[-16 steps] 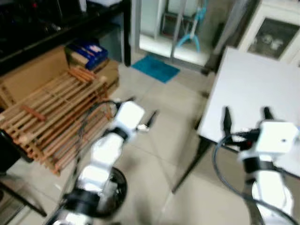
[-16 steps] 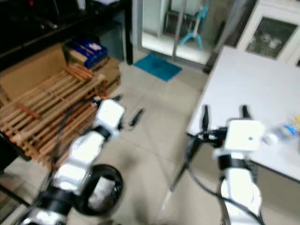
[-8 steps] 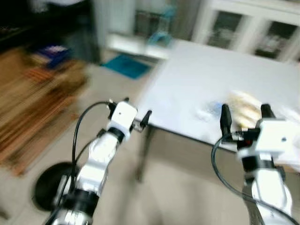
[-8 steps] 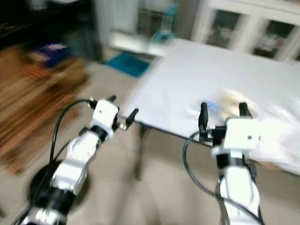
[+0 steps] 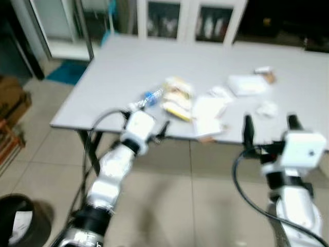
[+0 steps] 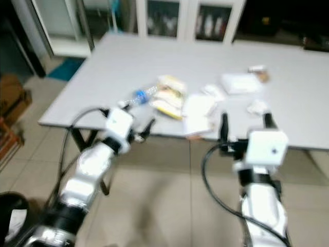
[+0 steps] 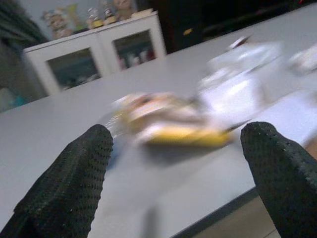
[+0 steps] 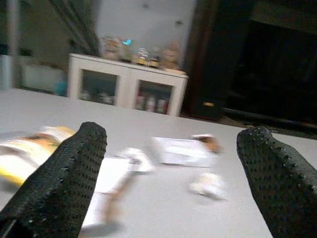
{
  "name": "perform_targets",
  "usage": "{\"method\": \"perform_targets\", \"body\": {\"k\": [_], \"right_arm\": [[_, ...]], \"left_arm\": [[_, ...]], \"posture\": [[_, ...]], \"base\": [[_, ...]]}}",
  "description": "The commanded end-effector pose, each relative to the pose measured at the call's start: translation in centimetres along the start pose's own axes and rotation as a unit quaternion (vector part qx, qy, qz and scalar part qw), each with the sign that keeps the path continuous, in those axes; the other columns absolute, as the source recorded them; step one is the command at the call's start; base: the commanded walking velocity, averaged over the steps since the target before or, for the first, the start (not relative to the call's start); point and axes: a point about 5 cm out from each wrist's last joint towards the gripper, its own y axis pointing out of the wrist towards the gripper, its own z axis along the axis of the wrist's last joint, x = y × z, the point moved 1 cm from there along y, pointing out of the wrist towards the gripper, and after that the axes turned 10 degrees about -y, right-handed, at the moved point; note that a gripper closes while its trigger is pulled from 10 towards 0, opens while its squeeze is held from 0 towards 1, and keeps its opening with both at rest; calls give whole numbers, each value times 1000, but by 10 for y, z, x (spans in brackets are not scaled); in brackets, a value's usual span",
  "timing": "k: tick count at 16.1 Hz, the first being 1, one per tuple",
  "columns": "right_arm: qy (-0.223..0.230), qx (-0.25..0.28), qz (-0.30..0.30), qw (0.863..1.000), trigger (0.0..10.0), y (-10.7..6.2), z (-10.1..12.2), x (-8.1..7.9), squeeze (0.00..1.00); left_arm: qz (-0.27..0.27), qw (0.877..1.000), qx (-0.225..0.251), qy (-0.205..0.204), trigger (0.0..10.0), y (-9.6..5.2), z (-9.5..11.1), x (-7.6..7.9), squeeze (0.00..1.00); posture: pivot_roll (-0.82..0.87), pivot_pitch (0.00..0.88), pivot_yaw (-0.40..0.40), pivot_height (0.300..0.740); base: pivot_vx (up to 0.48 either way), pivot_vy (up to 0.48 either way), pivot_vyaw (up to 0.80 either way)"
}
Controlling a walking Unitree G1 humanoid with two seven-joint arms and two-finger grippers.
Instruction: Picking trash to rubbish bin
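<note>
Task looks barely begun: most trash is on the grey worktop (image 5: 128,72), a white piece already in the bin. Left gripper (image 5: 154,131) and right gripper (image 5: 267,126) hover at the near edge, jaws spread, empty. Blurry count, roughly: one plastic bottle (image 5: 146,99), one yellow snack wrapper (image 5: 177,100), about five white paper scraps (image 5: 208,110). Black rubbish bin (image 5: 20,221) sits on the floor, well apart on the robot's left.

No readable text from my feed.
The yellow wrapper (image 5: 177,98) and plastic bottle (image 5: 147,99) near the front edge of the grey table (image 5: 128,67) carry print, but I can't read it through the blur. Same for the white papers (image 5: 208,110) beside the wrapper; no legible brands, numbers or signs.
</note>
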Motion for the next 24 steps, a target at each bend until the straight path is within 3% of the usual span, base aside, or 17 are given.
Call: {"method": "perform_targets", "body": {"k": [1,24], "right_arm": [[1,8,0,1000,10000,2,4,-1,0],[-7,9,18,1000,10000,3,2,-6,0]], "left_arm": [[4,1000,3,8,10000,1,3,-4,0],[17,1000,-14,11,10000,6,-4,-5,0]], "posture": [[111,75,-26,740],[107,65,-27,740]], "base": [[0,-469,0],[0,-467,0]]}}
